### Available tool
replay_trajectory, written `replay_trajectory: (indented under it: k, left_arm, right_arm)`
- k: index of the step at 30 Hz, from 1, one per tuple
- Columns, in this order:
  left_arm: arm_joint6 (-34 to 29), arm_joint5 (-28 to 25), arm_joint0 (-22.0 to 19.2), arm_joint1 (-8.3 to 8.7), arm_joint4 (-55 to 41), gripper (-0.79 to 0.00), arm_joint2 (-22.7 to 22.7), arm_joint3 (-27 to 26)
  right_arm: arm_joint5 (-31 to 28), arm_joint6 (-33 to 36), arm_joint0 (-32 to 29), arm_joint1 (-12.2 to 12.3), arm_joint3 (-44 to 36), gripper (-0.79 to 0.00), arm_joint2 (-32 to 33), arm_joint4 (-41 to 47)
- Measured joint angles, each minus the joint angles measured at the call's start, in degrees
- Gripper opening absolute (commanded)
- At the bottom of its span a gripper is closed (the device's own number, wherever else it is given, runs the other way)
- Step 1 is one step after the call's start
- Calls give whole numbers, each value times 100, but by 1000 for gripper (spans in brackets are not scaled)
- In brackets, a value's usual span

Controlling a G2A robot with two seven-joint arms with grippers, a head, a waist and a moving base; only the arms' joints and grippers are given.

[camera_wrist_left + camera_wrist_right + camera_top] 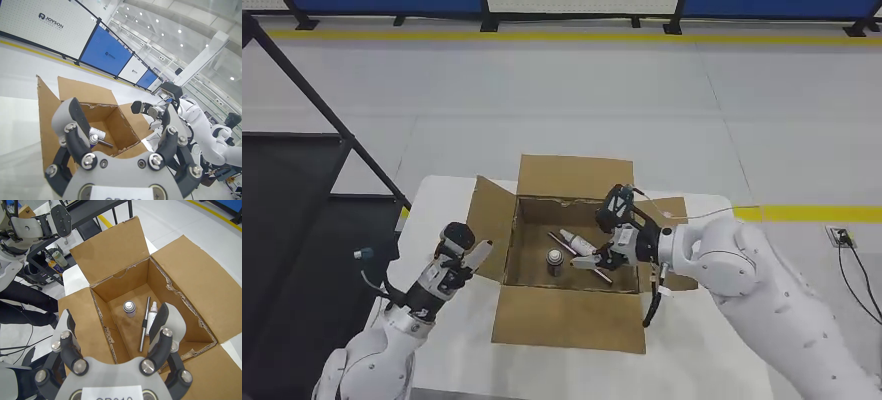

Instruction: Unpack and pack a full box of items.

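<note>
An open cardboard box point(572, 175) stands in the middle of the white table point(442, 205), all flaps folded out. On its floor an upright spray can point(129, 308) stands beside a metal rod point(144, 323) and a white spray bottle point(152, 315), both lying flat. My right gripper point(115, 321) hangs open above the box's right side point(607, 255) with nothing between its fingers. My left gripper point(462, 250) sits open and bare just outside the left flap, angled toward the box point(122, 117). The can point(93, 139) and the bottle point(98, 132) peek past its finger.
A black frame with a dark panel point(292, 200) stands off the table's left edge. Beyond that edge, bottles point(55, 264) rest on a low black stand. Bare white tabletop lies to the left and in front of the box point(692, 360).
</note>
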Motion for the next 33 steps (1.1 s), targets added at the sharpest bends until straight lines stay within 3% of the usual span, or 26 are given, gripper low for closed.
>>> replay_trajectory:
  k: [8, 12, 22, 33]
  left_arm:
    - [3, 6, 2, 0, -4, 0, 2, 2]
    - [6, 181, -14, 16, -90, 0, -3, 38]
    - [36, 260, 192, 92, -626, 0, -422, -14]
    - [108, 237, 326, 116, -869, 0, -557, -34]
  right_arm:
    - [-10, 8, -5, -3, -13, 0, -11, -11]
    - [-141, 162, 158, -124, 23, 0, -474, -145]
    - [1304, 707, 1558, -960, 1313, 0, -2220, -821]
    - [984, 456, 2343, -2016, 3348, 0, -3271, -683]
